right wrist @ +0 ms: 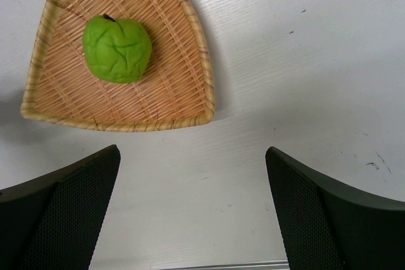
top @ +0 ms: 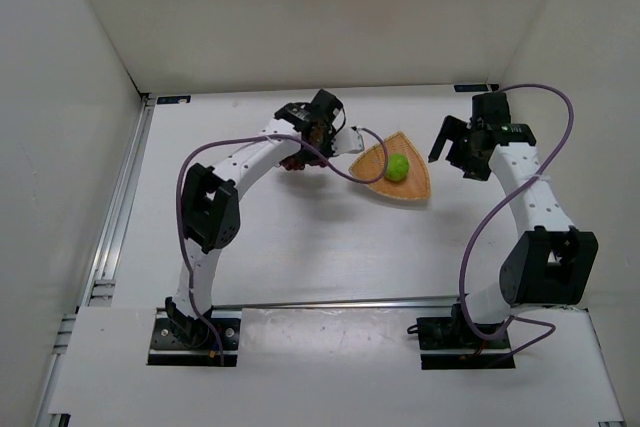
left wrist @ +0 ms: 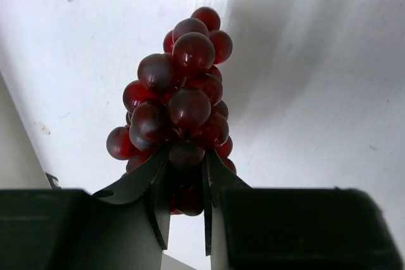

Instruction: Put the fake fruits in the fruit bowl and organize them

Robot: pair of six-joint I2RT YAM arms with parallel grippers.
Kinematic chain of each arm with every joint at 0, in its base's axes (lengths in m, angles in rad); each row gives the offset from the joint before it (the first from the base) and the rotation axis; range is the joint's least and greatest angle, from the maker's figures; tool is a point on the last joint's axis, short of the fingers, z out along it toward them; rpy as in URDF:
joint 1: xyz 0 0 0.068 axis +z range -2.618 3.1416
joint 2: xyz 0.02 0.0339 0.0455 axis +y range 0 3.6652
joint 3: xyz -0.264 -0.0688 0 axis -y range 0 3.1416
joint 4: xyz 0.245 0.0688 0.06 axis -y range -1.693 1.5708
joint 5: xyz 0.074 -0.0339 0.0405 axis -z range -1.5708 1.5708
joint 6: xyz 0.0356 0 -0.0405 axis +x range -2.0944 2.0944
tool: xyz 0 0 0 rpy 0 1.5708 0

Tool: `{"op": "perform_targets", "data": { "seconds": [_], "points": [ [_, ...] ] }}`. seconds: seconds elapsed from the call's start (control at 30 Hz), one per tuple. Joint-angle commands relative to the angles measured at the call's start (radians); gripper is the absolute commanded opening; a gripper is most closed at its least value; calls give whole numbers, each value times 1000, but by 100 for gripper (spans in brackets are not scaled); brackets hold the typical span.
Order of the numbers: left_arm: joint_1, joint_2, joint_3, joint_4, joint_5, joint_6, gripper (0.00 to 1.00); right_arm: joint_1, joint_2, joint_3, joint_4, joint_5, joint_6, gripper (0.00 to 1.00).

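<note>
Dark-red grapes (left wrist: pixel 180 93) point lengthwise away from left end effector (left wrist: pixel 185 164).

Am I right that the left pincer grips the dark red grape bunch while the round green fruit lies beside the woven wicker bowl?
Not quite: the right wrist view shows the round green fruit inside the woven wicker bowl, not beside it.

- The left arm (top: pixel 250 162) arched forward and inward; the left claw (left wrist: pixel 185 169) was clamped on the grapes (left wrist: pixel 183 93).
- The right arm (top: pixel 535 202) reached forward; the right claw (right wrist: pixel 193 156) hung spread wide, facing down.
</note>
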Motion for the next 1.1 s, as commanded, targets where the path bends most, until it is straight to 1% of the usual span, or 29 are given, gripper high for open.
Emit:
{"op": "perform_targets", "data": {
  "seconds": [0.0,0.1,0.17,0.2,0.23,0.3,0.33,0.4,0.43,0.47,0.5,0.6,0.67,0.9,0.97,1.0,1.07],
  "points": [
    [17,-74,111,-89,3,-39,10,-1,-40,0,18,-18,2,100],
    [26,-74,195,-36,-17,-62,10,-1,-40,-10,18,4,2,100],
    [35,-74,242,24,3,-104,10,-1,-40,-10,18,17,2,100],
    [35,-74,242,97,17,-124,10,-10,-40,-10,18,31,13,100],
    [26,-74,267,131,53,-171,11,-10,-40,-10,18,31,23,100],
    [5,-17,297,185,81,-204,17,-19,-40,-10,18,42,42,100],
    [-24,7,345,237,81,-233,17,-33,-49,-10,18,42,58,100],
    [-52,75,438,251,81,-268,17,-47,-49,-10,29,33,80,100],
    [-64,142,490,251,93,-283,17,-59,-58,1,29,33,80,100],
    [-89,167,561,260,118,-293,17,-59,-58,1,29,33,80,100],
    [-99,184,572,280,130,-302,17,-59,-58,13,29,33,80,100],
    [-124,195,537,355,153,-326,18,-68,-68,13,29,61,80,100],
    [-133,214,537,365,164,-357,18,-77,-77,13,20,71,80,100],
    [-165,215,444,365,196,-388,18,-97,-117,-20,20,82,80,100],
    [-176,215,416,365,196,-388,20,-97,-135,-30,20,82,71,100],
    [-176,215,404,365,196,-388,23,-97,-135,-39,20,82,71,100],
    [-176,215,383,365,183,-388,27,-97,-146,-39,20,91,62,100]
  ]
}}
